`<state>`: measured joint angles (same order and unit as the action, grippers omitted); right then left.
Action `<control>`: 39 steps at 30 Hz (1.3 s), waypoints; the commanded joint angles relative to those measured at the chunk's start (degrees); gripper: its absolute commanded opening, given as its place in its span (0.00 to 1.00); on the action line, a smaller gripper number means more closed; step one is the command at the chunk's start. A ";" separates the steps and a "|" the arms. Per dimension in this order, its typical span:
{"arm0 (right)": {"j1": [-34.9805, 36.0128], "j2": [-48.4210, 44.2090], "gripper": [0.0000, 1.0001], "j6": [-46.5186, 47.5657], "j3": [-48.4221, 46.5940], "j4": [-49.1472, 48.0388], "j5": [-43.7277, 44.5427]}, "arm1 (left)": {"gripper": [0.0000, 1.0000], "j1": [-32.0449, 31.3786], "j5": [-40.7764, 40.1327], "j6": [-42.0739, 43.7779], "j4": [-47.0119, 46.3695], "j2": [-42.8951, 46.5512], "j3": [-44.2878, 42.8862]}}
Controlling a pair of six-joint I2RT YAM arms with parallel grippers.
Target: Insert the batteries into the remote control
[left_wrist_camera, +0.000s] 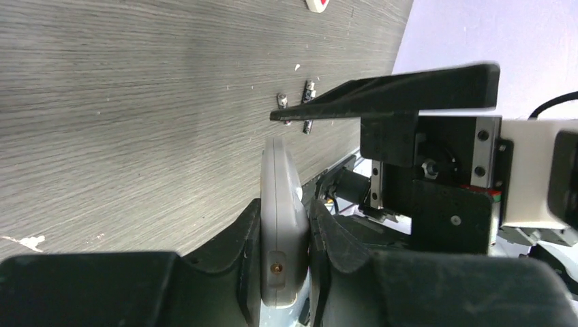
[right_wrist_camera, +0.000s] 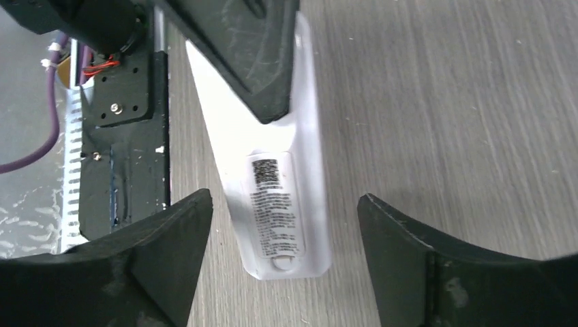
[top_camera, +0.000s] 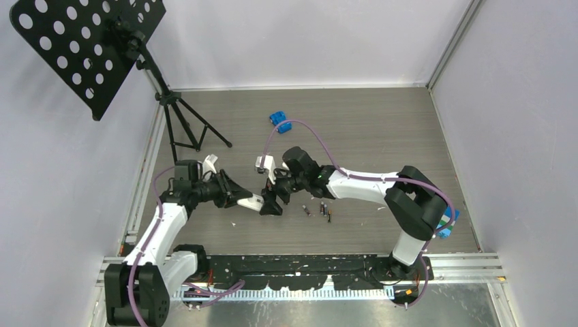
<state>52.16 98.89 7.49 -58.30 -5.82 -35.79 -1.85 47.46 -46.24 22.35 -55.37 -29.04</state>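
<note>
My left gripper [top_camera: 245,197] is shut on a white remote control [top_camera: 255,201] and holds it well above the table; in the left wrist view [left_wrist_camera: 285,212] its jaws press on the remote's [left_wrist_camera: 279,204] two faces. My right gripper [top_camera: 272,203] is open, its jaws either side of the remote's free end [right_wrist_camera: 276,204], whose back with a printed label faces the right wrist camera; the right gripper [right_wrist_camera: 283,208] touches nothing. A few small dark batteries [top_camera: 324,208] lie on the table to the right of the grippers, and two show in the left wrist view [left_wrist_camera: 308,95].
A blue item [top_camera: 279,120] lies at the back. A black music stand [top_camera: 178,122] stands at the back left. White walls close the table in.
</note>
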 commanded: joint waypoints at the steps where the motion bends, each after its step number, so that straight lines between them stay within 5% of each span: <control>1: -0.75 -2.58 0.87 -9.57 -4.89 4.92 7.46 | 0.00 0.18 -1.65 1.72 -3.92 3.53 0.30; 8: -7.44 -11.57 0.86 -37.51 5.35 -4.08 11.66 | 0.00 -0.14 -3.54 -2.05 -15.44 3.38 4.80; 13: -8.44 -12.82 0.49 -58.53 10.85 -6.98 19.52 | 0.00 -3.76 -9.58 -5.92 -24.76 2.28 8.98; 16: -7.40 -10.27 0.41 -69.00 12.97 -10.99 19.86 | 0.00 -6.48 -14.15 -7.73 -29.40 1.91 11.12; 39: -2.85 3.24 0.51 -73.66 9.84 -15.41 22.60 | 0.00 -8.08 -18.90 -2.41 -20.15 1.65 14.53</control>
<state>49.10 101.08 -65.36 -46.61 -19.00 -14.59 -9.78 30.63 -51.64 -0.62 -52.53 -15.59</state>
